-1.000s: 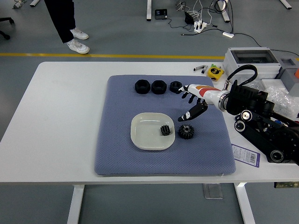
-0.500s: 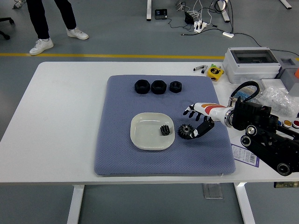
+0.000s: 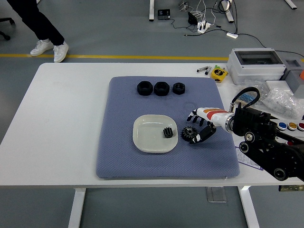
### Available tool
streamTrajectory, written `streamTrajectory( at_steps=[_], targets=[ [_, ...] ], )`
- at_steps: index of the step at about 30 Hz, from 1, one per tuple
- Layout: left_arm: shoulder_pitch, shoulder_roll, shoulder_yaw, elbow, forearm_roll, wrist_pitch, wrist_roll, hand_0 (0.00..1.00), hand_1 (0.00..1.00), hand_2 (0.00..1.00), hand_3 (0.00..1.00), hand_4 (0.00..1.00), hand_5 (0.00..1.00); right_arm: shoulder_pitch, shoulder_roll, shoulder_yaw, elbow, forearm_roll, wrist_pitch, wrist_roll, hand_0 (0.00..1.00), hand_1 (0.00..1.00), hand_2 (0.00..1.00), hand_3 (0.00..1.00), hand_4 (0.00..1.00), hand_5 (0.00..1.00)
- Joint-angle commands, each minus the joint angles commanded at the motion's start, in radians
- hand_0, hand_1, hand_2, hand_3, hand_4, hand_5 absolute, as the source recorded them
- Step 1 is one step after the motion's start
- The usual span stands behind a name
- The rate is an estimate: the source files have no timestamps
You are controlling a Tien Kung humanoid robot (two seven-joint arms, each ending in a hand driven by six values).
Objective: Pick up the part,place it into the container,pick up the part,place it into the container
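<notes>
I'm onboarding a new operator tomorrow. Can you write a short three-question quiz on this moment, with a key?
1. True or false: a small black gear already lies in the white plate.
2. Which does the right hand reach for? A) a black nut in the far row B) the black gear on the blue mat C) the yellow tape measure
3. Fill in: the far row on the blue mat holds ___ black nuts.

Key: 1 true; 2 B, the black gear, with the fingers at its right side; 3 three.
</notes>
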State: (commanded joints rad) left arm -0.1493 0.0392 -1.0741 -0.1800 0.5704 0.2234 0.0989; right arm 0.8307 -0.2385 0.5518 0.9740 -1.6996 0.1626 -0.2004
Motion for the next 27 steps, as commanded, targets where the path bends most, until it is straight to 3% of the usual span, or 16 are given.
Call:
streamTrajectory(
  at_steps=[13,14,19,20,25,26,27],
  targets=[
    [-0.002,0.0,0.002,0.0,-0.005,-0.001,-0.001,0.72,0.631,0.625,0.551,0.59,0.548,-0.018,0.028,-0.003,-0.017,0.005,-0.031,-0.003,0.446,0.542,0.672,0.609,0.853,0.275],
    [-0.002,0.0,0.003,0.0,-0.008,-0.001,-0.001,0.72,0.632,0.625,0.552,0.591,0.549,-0.019,0.03,-0.004,-0.019,0.0,-0.042,0.0,0.39,0.439,0.498,0.464,0.574,0.183],
    [-0.003,0.0,0.004,0.0,-0.011,0.0,-0.002,0.72,0.632,0.625,0.552,0.591,0.549,-0.018,0.031,-0.01,-0.024,-0.005,-0.058,0.001,0.39,0.439,0.498,0.464,0.574,0.183],
    [-0.003,0.0,0.004,0.0,-0.012,0.0,-0.002,0.721,0.633,0.627,0.552,0.591,0.549,-0.019,0.03,-0.01,-0.024,-0.004,-0.059,0.001,0.316,0.342,0.399,0.395,0.356,0.252],
    [-0.002,0.0,0.003,0.0,-0.011,0.0,-0.001,0.721,0.633,0.627,0.552,0.591,0.549,-0.017,0.03,-0.012,-0.022,0.019,-0.073,0.0,0.316,0.342,0.399,0.395,0.356,0.252],
    [-0.002,0.0,0.003,0.0,-0.01,0.0,-0.001,0.72,0.633,0.627,0.552,0.591,0.549,-0.017,0.03,-0.013,-0.022,0.03,-0.074,-0.002,0.263,0.259,0.322,0.338,0.423,0.177],
    [-0.002,0.0,0.003,0.0,-0.011,0.0,-0.001,0.72,0.633,0.627,0.552,0.591,0.549,-0.017,0.029,-0.013,-0.023,0.037,-0.075,-0.004,0.263,0.259,0.322,0.338,0.423,0.177]
  ],
)
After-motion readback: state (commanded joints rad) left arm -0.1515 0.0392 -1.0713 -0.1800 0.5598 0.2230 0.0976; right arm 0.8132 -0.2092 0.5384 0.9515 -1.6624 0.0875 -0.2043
